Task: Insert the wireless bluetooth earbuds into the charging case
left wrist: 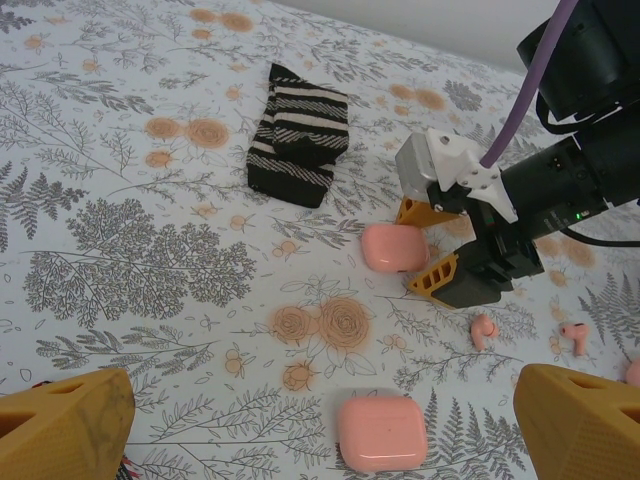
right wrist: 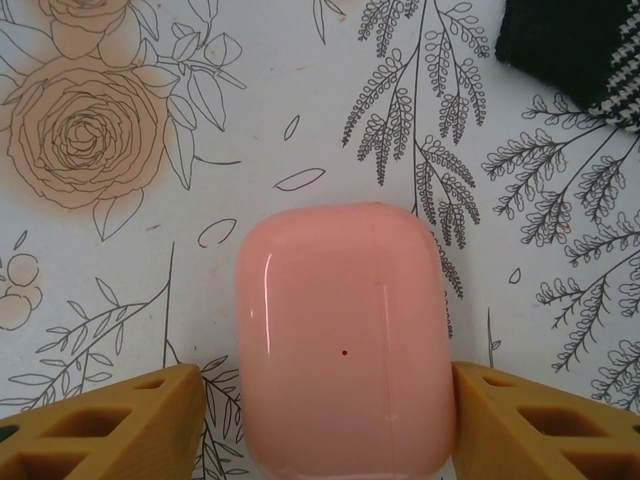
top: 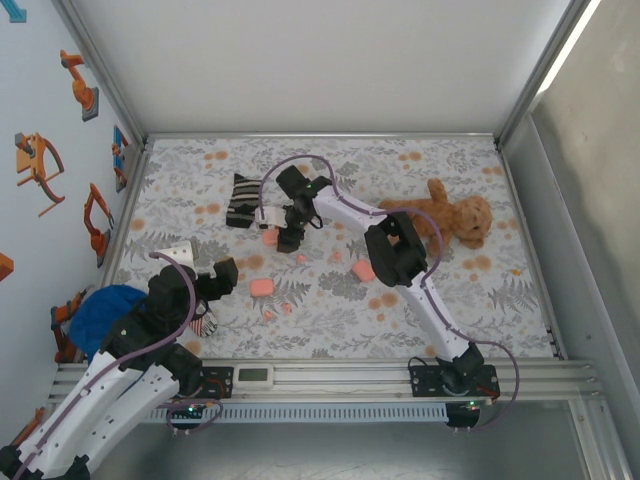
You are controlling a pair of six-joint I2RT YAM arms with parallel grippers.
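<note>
From above, I am watching the right pincer (top: 283, 236) reaching over the floral table (top: 480, 300), with a salmon-pink rounded-square plastic charging case (top: 270, 237) at its tips. Tiny salmon-pink plastic earbuds (top: 303, 258) are lying loose just beside it.

In the left wrist view, the left pincer (left wrist: 320, 430) is hanging released.

In the right wrist view, the jaws are straddling the case, unclenched.

I judge that grasping the case is the step in hand. The next move calls for closing squarely on its sides.

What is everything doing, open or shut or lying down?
right gripper: open, straddling far case
left gripper: open, empty
far case: lid shut, lying flat
near case: lid shut, lying flat
earbuds: loose on the cloth
striped sock: lying folded
teddy bear: lying down
</note>
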